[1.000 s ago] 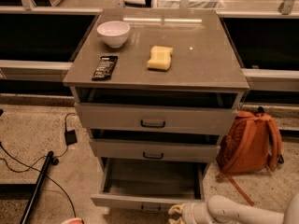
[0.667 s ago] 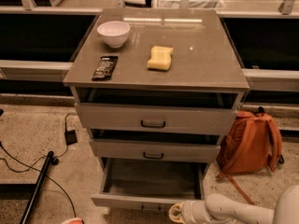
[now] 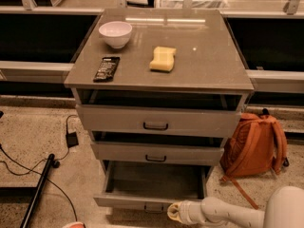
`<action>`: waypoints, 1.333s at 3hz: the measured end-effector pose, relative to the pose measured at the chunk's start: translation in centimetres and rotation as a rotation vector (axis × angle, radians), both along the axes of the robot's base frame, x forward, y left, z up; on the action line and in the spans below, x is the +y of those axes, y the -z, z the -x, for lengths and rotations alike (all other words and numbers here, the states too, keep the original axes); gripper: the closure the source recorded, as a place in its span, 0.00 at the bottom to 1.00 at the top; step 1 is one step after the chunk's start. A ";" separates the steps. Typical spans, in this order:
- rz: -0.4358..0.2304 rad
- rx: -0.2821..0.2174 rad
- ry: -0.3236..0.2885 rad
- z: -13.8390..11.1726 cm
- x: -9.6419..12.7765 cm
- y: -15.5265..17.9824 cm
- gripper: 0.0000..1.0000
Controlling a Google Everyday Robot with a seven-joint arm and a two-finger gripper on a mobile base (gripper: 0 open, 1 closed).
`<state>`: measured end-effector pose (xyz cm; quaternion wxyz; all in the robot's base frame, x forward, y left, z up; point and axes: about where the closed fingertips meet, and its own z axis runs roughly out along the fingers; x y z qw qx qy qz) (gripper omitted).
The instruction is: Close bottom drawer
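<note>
One bottom drawer (image 3: 151, 183) pulled out, claw (image 3: 174, 213) by its front, state unclear, speckled floor (image 3: 29, 133)

White arm (image 3: 228, 213), smooth glossy shell, built of rounded tube sections. Fattest part a big domed link (image 3: 289, 207), off-white shading to pale grey along lower side. Slimmer cylindrical section after that, swelling into a bulbous joint (image 3: 212, 208). Ringed collar (image 3: 190, 213) at wrist end, thin dark seams between white bands. Small cream-yellow gripper (image 3: 175, 213) at tip, rounded outline, warmer in tone than rest of arm. Sits well below tabletop (image 3: 209, 65) front edge, a little right of that edge's middle, nearer front right corner than front left.
</note>
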<state>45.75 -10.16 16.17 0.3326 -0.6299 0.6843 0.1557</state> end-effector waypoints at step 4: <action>-0.003 -0.127 0.180 -5.6 1.9 0.4 1.00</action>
